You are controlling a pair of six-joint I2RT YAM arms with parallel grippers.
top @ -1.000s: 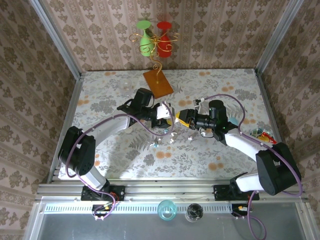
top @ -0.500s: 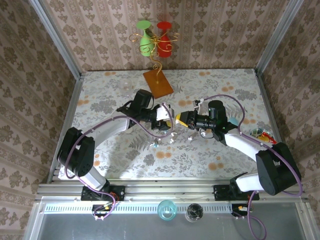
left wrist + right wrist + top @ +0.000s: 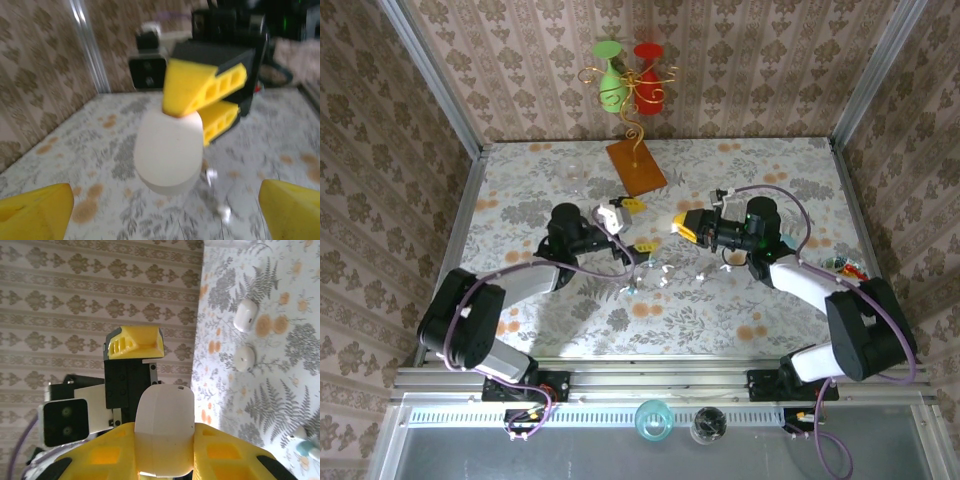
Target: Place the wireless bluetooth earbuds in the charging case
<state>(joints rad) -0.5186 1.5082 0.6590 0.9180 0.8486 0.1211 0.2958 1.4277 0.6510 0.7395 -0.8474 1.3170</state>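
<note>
My right end effector (image 3: 682, 225) clamped on the white case (image 3: 165, 427), my left end effector (image 3: 638, 225) spread wide facing it, earbuds (image 3: 663, 270) scattered on the counter (image 3: 770, 170) near both.

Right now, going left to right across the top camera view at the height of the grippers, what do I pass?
Left gripper, open → right gripper, clamped on the white case → small colourful clutter at far right.
</note>
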